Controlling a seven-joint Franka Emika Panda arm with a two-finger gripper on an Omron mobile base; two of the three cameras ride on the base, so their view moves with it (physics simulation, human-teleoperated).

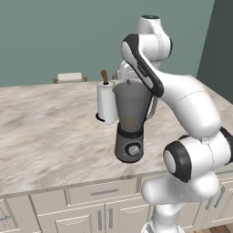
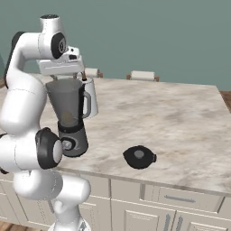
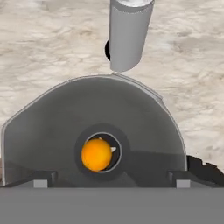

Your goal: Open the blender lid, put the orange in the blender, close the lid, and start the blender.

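The blender (image 1: 129, 136) (image 2: 72, 137) stands near the counter's front edge with its jar (image 3: 94, 127) uncovered. The orange (image 3: 96, 154) lies at the bottom of the jar, over the blades, and shows faintly through the jar wall (image 1: 130, 122) (image 2: 67, 118). My gripper (image 3: 112, 181) (image 2: 62, 77) hovers just above the jar's rim, open, its fingertips spread wide and holding nothing. The blender lid (image 2: 139, 157) lies flat on the counter to the right of the blender, close to the front edge.
A white paper-towel roll (image 1: 107, 103) (image 2: 90, 92) (image 3: 129, 33) stands right behind the blender. Two chair backs (image 2: 142, 75) show past the marble counter's (image 2: 180, 122) far edge. Cabinet drawers (image 1: 100, 193) run below the front edge.
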